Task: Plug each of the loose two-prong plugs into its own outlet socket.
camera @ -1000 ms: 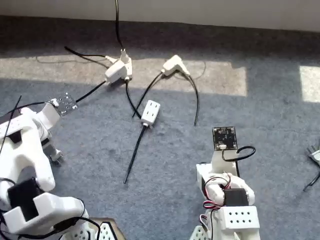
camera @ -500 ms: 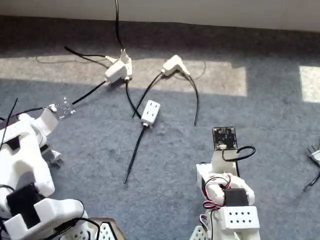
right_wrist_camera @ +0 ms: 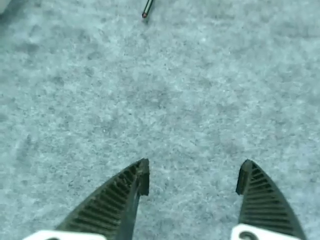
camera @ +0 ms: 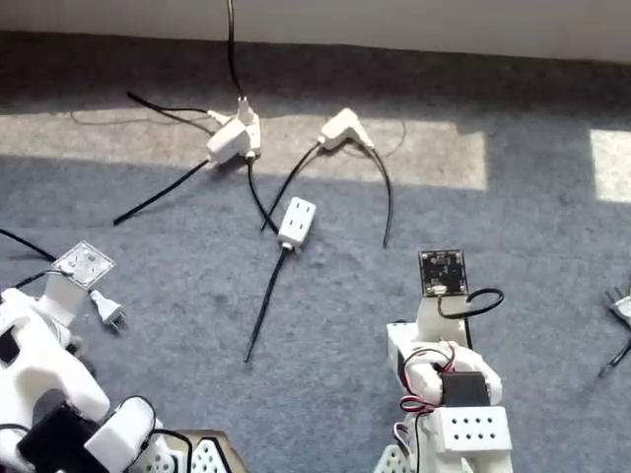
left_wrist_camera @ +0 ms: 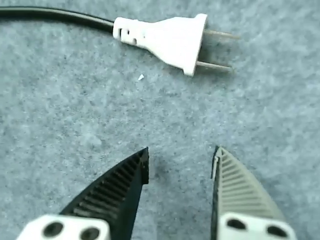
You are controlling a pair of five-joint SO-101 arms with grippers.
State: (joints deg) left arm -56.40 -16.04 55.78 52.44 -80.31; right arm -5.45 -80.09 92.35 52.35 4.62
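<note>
Two arms in play, but only one really matters for the next move.

High view: the loose plug (camera: pixel 106 309) lies on the carpet (camera: pixel 325 325) close to its left edge, right beside the left arm (camera: pixel 44 365). The right arm (camera: pixel 444 379) sits well apart, toward the near right, so the left one is clearly nearer. The closest outlet socket (camera: pixel 296 222) is around the middle of the carpet, well apart from the plug.

Left wrist view: the left gripper (left_wrist_camera: pixel 181 155) hangs over the carpet, jaws parted a fair way with nothing between them. The plug lies flat just ahead of the fingertips, not touching them. Here's the catch: its long axis, from black cord (left_wrist_camera: pixel 60 14) to prongs (left_wrist_camera: pixel 216 65), runs parallel to the line from one fingertip to the other. Going straight in would probably close on the cord end and the prongs instead of across the body, so I'd guess a wrist roll comes first.

Right wrist view: the right gripper (right_wrist_camera: pixel 192 172) is spread wide and holds nothing. It's over bare carpet, with just a cord tip (right_wrist_camera: pixel 146 9) well ahead.
</note>
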